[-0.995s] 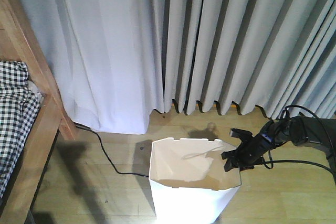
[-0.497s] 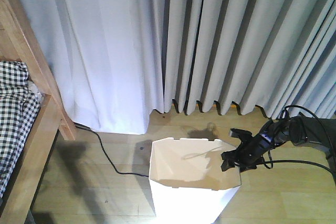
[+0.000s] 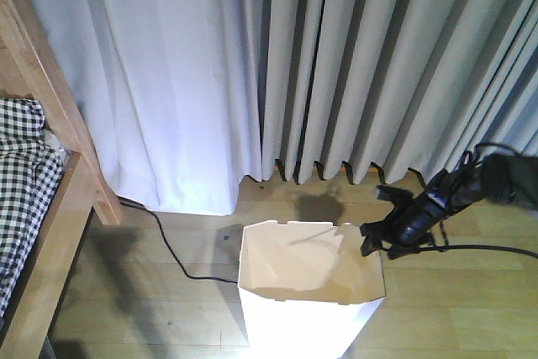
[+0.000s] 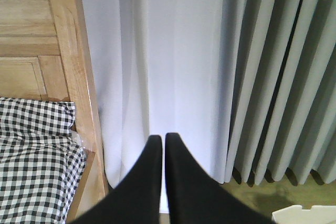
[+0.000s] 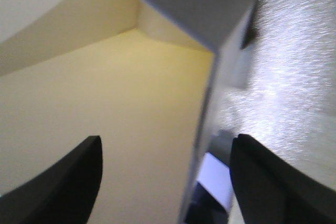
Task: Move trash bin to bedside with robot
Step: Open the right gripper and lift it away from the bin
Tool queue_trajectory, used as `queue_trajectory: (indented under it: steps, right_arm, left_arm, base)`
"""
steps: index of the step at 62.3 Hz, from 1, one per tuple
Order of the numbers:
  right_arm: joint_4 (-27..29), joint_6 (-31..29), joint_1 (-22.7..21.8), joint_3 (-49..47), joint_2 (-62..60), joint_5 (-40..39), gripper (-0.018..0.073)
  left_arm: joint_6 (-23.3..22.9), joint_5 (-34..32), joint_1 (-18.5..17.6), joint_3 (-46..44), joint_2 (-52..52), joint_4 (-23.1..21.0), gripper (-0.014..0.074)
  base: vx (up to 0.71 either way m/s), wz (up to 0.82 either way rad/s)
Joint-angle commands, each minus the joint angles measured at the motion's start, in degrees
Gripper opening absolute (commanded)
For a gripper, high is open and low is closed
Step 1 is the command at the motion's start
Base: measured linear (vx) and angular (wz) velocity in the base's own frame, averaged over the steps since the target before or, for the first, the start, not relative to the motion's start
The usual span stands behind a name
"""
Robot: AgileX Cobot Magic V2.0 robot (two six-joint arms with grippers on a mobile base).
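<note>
The white trash bin [image 3: 307, 296] with a cream inside stands on the wooden floor at the bottom centre. My right gripper [image 3: 375, 223] is open at the bin's right rear rim. In the right wrist view the gripper [image 5: 168, 139] has its jaws wide apart on either side of the bin's wall [image 5: 207, 114], one inside and one outside. The bed [image 3: 38, 199], with a light wooden frame and checked bedding, is at the left, apart from the bin. My left gripper [image 4: 160, 139] is shut and empty, pointing at the curtain beside the bed [image 4: 37, 156].
Grey and white curtains [image 3: 336, 65] hang across the whole back. A black cable [image 3: 172, 254] runs over the floor between the bed and the bin. The right arm's cables [image 3: 496, 248] trail to the right.
My right arm has risen and the gripper has moved slightly up at the bin's rim. The bin and the bed stay where they were.
</note>
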Motion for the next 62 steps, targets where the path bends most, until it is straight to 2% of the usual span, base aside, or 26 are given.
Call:
queue_trajectory:
  steps: [1,14,25,45,62]
  right_arm:
    - [0.51,-1.1,-0.07,7.61,-9.78,-7.73,0.0508]
    - [2.65,-6.98,-0.07,28.17,-27.61,-18.84,0.0508]
    - [2.83,-11.67,-0.07,40.34,-43.99,-22.15,0.0508]
    - [2.91,-12.39,-0.07,51.74,-72.87,-22.1,0.0508]
    - [6.41,-12.39,-0.07,58.8,-98.9,-21.72,0.0508]
  left_arm:
    - [-0.25,-3.98,-0.17,1.07,-0.82,-0.17,-0.0006]
    - [-0.25,-3.98,-0.17,1.07,-0.82,-0.17,-0.0006]
    - [-0.25,-3.98,-0.17,1.07,-0.82,-0.17,-0.0006]
    - [-0.25,-3.98,-0.17,1.07,-0.82,-0.17,-0.0006]
    - [-0.25,-3.98,-0.17,1.07,-0.82,-0.17,-0.0006]
  base:
    - [0.0,0.0]
    - [0.0,0.0]
    - [0.0,0.0]
    - [0.0,0.0]
    - [0.0,0.0]
